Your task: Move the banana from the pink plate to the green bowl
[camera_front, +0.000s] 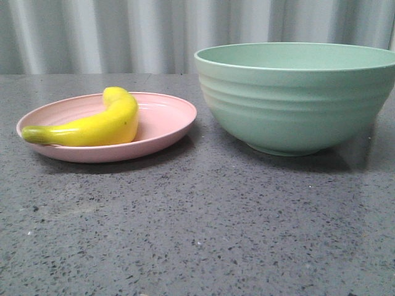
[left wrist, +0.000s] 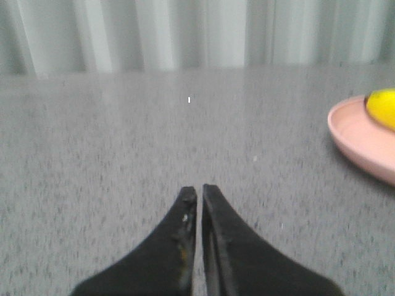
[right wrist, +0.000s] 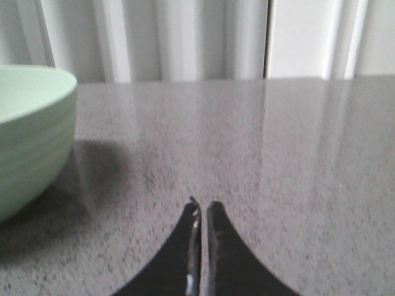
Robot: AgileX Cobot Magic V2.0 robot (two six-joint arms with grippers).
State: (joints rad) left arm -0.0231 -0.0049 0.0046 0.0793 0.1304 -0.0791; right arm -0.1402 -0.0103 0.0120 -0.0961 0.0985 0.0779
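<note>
The yellow banana [camera_front: 99, 123] lies on the pink plate [camera_front: 166, 120] at the left of the front view, its greenish stem end pointing left. The mint-green bowl [camera_front: 296, 98] stands to the plate's right, empty as far as shows. Neither gripper shows in the front view. My left gripper [left wrist: 199, 190] is shut and empty, low over the grey table, with the plate's edge [left wrist: 361, 139] and a bit of banana [left wrist: 382, 106] off to one side. My right gripper [right wrist: 203, 206] is shut and empty over the table, with the bowl [right wrist: 28, 135] off to one side.
The grey speckled tabletop [camera_front: 197, 228] stretches in front of the plate and bowl. A pale pleated curtain [camera_front: 123, 31] hangs behind the table's far edge.
</note>
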